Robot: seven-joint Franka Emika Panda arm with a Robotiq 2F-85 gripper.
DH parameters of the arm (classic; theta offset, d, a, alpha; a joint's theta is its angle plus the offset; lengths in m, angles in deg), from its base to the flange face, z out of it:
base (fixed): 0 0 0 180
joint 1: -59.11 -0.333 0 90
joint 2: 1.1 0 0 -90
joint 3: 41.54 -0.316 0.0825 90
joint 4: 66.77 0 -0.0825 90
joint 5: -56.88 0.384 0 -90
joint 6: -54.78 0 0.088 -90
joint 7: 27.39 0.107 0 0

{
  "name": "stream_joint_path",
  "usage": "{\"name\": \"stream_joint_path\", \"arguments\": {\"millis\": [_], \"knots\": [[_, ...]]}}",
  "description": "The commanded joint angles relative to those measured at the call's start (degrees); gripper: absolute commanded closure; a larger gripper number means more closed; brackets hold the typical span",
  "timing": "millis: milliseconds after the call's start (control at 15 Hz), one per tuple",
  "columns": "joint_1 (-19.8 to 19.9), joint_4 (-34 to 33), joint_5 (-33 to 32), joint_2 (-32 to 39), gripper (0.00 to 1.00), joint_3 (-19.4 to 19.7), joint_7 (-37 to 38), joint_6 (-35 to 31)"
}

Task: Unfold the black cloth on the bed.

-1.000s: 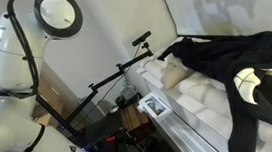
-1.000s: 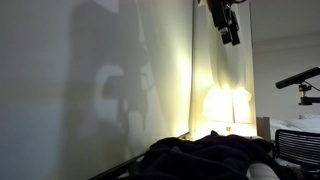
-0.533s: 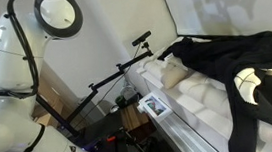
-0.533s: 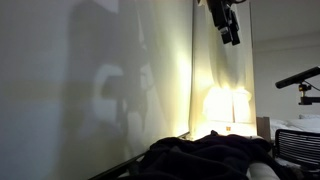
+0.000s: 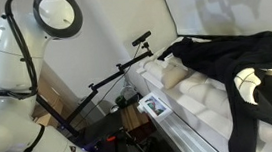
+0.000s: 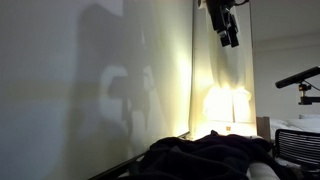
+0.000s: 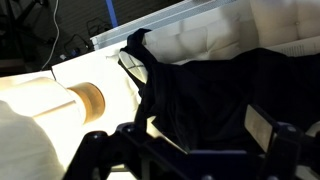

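The black cloth [image 5: 230,57] lies bunched and partly folded on the white quilted bed [image 5: 194,106], with one part hanging over the near edge and a cream patch showing. It appears as a dark heap in an exterior view [image 6: 210,155]. My gripper [image 6: 228,30] hangs high above it, well clear of the fabric. In the wrist view the cloth [image 7: 210,90] fills the middle, lying on the mattress [image 7: 200,35]. My gripper's [image 7: 190,130] fingers are spread wide with nothing between them.
A black tripod [image 5: 116,78] with a camera stands by the bed's end, next to my white arm base [image 5: 10,68] and a round joint of the arm. A small framed picture [image 5: 154,106] sits at the bed corner. A glowing lamp [image 6: 228,103] stands behind the cloth.
The gripper has shifted very slightly in an exterior view, and its shadow on the wall has moved a little. The cloth has not moved.
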Motion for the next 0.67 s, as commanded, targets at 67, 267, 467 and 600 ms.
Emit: {"name": "stream_joint_path", "arguments": {"millis": [67, 267, 467, 600], "knots": [[2.1, 0.0, 0.5, 0.7, 0.0, 0.8, -4.0, -1.4], [2.8, -0.1, -0.3, 1.4, 0.0, 1.3, -6.4, -1.8], [2.9, -0.2, 0.5, 1.8, 0.0, 1.3, -5.5, -0.6], [2.9, -0.2, 0.4, 2.3, 0.0, 1.6, -5.6, -0.6]]}}
